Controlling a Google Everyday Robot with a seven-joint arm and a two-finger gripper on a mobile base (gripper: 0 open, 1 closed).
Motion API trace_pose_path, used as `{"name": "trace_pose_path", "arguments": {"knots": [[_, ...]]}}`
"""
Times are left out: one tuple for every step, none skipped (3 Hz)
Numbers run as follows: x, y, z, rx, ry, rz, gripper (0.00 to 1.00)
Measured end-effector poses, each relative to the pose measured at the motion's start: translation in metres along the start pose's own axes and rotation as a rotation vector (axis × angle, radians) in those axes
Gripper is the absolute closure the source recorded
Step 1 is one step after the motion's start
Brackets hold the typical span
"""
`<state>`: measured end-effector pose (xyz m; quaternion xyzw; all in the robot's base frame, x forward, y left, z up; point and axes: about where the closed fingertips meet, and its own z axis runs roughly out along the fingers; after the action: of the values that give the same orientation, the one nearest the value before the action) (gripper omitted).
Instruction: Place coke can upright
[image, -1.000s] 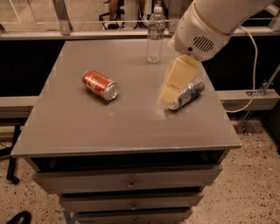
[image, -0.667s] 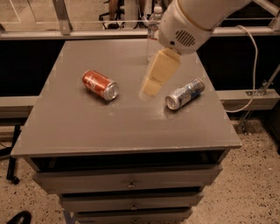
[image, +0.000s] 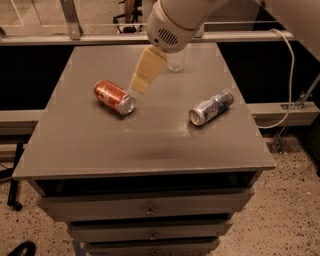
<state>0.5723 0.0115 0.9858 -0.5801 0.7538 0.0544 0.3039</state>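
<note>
The red coke can (image: 113, 96) lies on its side on the left part of the grey cabinet top (image: 145, 145), its silver end facing front right. My gripper (image: 142, 84) hangs from the white arm (image: 175, 22) just to the right of the can and slightly above it, its cream fingers (image: 146, 70) pointing down and to the left. It holds nothing that I can see.
A silver-and-blue can (image: 211, 107) lies on its side at the right of the top. A clear plastic water bottle (image: 176, 61) stands at the back, mostly hidden behind my arm. A cable (image: 290, 85) hangs off the right side. Drawers sit below the front edge.
My gripper has swung left, from over the silver-and-blue can to beside the coke can. Both cans lie where they were.
</note>
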Motion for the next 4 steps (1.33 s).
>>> {"name": "trace_pose_path", "arguments": {"knots": [[-0.018, -0.004, 0.041, -0.055, 0.004, 0.063, 0.0], [-0.033, -0.006, 0.084, -0.104, 0.039, 0.126, 0.0], [-0.039, -0.006, 0.118, -0.126, 0.082, 0.187, 0.0], [-0.045, -0.004, 0.144, -0.108, 0.13, 0.245, 0.0]]}}
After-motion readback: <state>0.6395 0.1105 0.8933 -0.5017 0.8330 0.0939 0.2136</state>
